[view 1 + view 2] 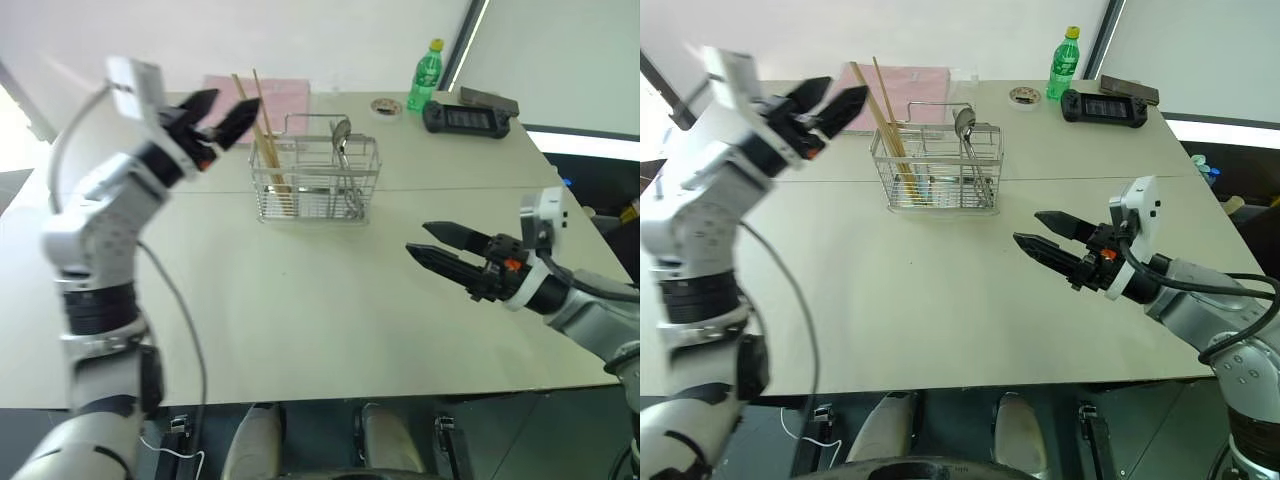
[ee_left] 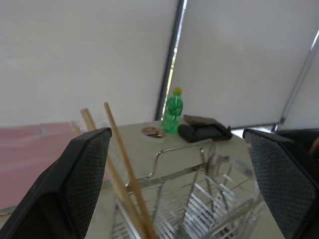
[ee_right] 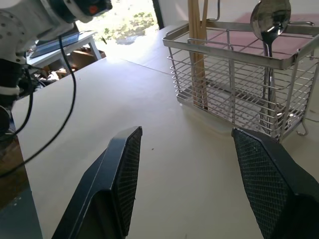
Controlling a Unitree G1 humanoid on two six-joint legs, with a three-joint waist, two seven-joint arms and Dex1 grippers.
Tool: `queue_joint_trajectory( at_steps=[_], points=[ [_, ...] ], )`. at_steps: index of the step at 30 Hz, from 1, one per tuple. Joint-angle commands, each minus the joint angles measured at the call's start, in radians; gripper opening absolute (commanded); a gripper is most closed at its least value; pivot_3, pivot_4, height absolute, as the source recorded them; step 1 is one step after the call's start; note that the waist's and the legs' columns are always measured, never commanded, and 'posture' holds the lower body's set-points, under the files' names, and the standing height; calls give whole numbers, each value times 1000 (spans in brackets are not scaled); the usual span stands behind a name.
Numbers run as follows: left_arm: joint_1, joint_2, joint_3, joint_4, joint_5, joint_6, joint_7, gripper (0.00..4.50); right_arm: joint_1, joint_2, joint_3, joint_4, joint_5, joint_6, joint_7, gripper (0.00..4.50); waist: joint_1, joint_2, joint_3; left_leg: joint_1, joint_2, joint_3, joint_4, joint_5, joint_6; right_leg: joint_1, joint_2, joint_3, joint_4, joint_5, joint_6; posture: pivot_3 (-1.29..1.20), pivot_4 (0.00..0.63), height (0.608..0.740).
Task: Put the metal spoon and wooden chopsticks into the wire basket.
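Plainly, no writing can be read anywhere: the green bottle (image 1: pixel 426 75) with its yellow cap has a label too small to make out, and the black handheld console (image 1: pixel 468 118) beside it shows a dark screen. The wire basket (image 1: pixel 318 182), a silver grid caddy with a loop handle, stands upper centre of the head view on the pale matte table (image 1: pixel 330 300). The wooden chopsticks (image 1: pixel 262 135) stand slanted in its left end, their tips rising well above the rim; the metal spoon (image 1: pixel 343 150) stands upright, bowl up, in the right part. A flat pink folder (image 1: pixel 262 95) lies behind. The right wrist view shows the spoon's shiny oval bowl and the basket's wire feet close up. The left gripper (image 1: pixel 217 117), upper left, has its jaws wide and empty beside the chopsticks. The right gripper (image 1: pixel 432 245), middle right, hovers with fingers parted, holding nothing.
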Motion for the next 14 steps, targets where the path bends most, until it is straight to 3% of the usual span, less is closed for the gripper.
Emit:
queue_joint_trajectory(
  at_steps=[1, 5, 8, 14],
  points=[
    [146, 210, 94, -60, 0, 14, -228, 4451, -31, -19, 17, 41, -61, -31, 61, 2963, 2, 1, 0, 0, 0, 0, -1, 0, 0, -1, 0, 0, 0, 0, 0, 0, 150, 721],
    [404, 335, 224, -148, 45, -31, -360, 4451, -57, -21, 41, 98, -116, -43, 123, 2963, 25, 2, 1, -2, 0, 0, -2, 0, 0, -3, -1, -1, 0, -3, -5, 0, 150, 721],
    [572, 347, 372, -235, 49, 9, -387, 4451, -99, -21, 65, 145, -151, -44, 163, 2963, 32, 2, 1, -2, 1, 1, -1, -1, -1, -7, -2, -1, -2, -3, -7, 0, 150, 721],
    [600, 310, 451, -316, 13, 58, -314, 4451, -178, -9, 89, 204, -197, -41, 207, 2963, 41, 2, 2, -2, 1, 2, 0, -2, -2, -8, -3, -1, -3, -2, -9, 0, 150, 721]
  ],
)
